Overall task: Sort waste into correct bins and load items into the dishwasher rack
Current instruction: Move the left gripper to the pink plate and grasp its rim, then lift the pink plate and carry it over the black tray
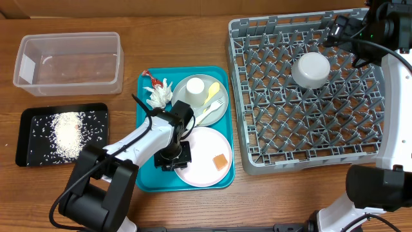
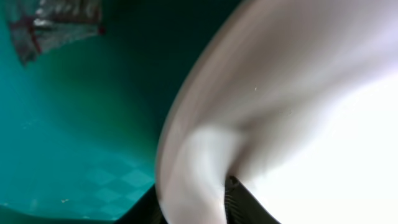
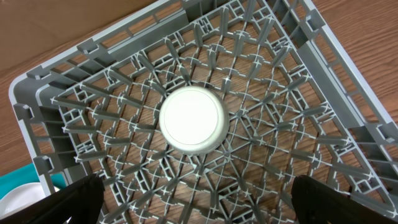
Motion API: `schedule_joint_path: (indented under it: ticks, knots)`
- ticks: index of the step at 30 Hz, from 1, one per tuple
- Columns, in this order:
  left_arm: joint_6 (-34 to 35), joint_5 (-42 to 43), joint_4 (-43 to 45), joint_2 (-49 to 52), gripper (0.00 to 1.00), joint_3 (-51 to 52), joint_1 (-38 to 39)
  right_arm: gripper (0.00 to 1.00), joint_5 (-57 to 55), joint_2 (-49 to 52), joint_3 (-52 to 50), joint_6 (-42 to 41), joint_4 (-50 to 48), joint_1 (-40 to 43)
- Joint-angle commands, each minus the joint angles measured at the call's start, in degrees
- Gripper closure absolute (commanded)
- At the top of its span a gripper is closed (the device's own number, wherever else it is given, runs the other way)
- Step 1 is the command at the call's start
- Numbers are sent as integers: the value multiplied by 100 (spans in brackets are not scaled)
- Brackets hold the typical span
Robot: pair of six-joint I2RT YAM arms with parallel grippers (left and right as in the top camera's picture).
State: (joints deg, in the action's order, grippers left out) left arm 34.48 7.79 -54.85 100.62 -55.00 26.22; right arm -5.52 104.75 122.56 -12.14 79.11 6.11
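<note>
Now | rack [image 1: 239, 96]: bowl [image 1: 311, 69] upturned | black tray [image 1: 26, 138]: rice [image 1: 67, 132] | left jaws apparently pinch white plate [image 1: 206, 147] | right jaws wide, empty

Brown wooden table [image 1: 187, 29]; even light

A robot lab bench staged as a dish-clearing station. Two robot arms [image 1: 138, 142] stand at the 6 o'clock edge of a bare wooden table [image 1: 187, 38]. On it lie a catering-style dishwasher rack [image 1: 239, 96] at 3 o'clock, a teal serving tray [image 1: 187, 72] at the centre, and a clear tub [image 1: 22, 64] and black tray [image 1: 29, 138] at 9 to 10 o'clock.
</note>
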Motion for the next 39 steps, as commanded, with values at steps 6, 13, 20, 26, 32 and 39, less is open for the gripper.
schedule_joint_path:
  ticks: [6,13,20,26,32,39]
  knots:
    - [26,-352,-433,153,96,-122,33,0,-44,-76,28,13,-11,-4]
    - [26,-396,-949,-166,96,-579,31,0,-44,-76,28,13,-11,-4]
    - [4,-372,-1432,-678,96,-933,-227,0,-44,-76,28,13,-11,-4]
    - [-326,-267,-1808,-1198,96,-1056,-804,0,-44,-76,28,13,-11,-4]
    - [-922,181,-2033,-1596,96,-1215,-1685,0,-44,-76,28,13,-11,-4]
    - [-1287,-205,-2800,-1838,96,-1875,-2702,0,-44,-76,28,13,-11,-4]
